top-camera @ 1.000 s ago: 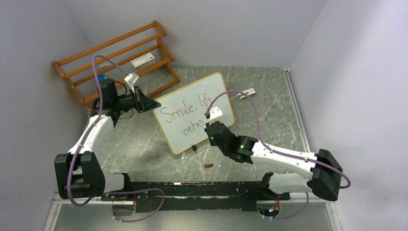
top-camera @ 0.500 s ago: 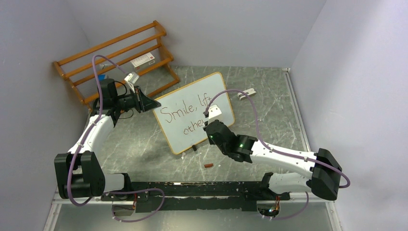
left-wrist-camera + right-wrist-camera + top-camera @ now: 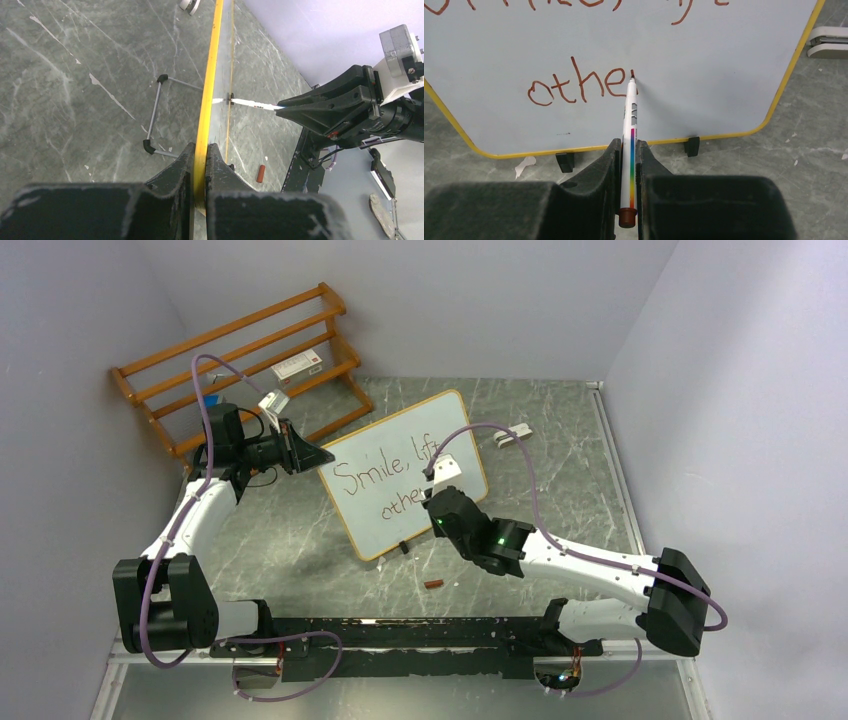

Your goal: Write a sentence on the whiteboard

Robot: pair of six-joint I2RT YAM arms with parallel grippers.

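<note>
Reaching from the near-left base with the left arm, forearm rising toward the far side and wrist turned right. Clamping the left gripper [image 3: 200, 150] on the left edge of the rectangular white whiteboard with rounded corners and a thin yellow frame [image 3: 365, 525]. Propping that whiteboard on small black feet at the centre of the grey marbled table [image 3: 560, 440], to the near right of the orange-brown slatted wooden rack [image 3: 240, 350].

Stretching the right arm low from the near-right base toward the far left. Pinching a slim white marker with a rainbow stripe and a brown-red end [image 3: 630, 115] in the right gripper [image 3: 626, 145]. Touching the marker tip to the board face at the right end of the lower line of the thin brown-red handwritten sentence [image 3: 574, 87].

Hiding the end of the lower written line behind the right wrist in the top view. Cropping the upper line at the frame edge in the right wrist view. Presenting the board edge-on in the left wrist view, leaving no writing legible there.

Giving "Smile, lift" in the top view only. Giving "othe" plus one further stroke, and the tip contact, most clearly in the right wrist view. Showing a small brown-red cylindrical piece [image 3: 433, 584] on the table near of the board, too small to identify.
</note>
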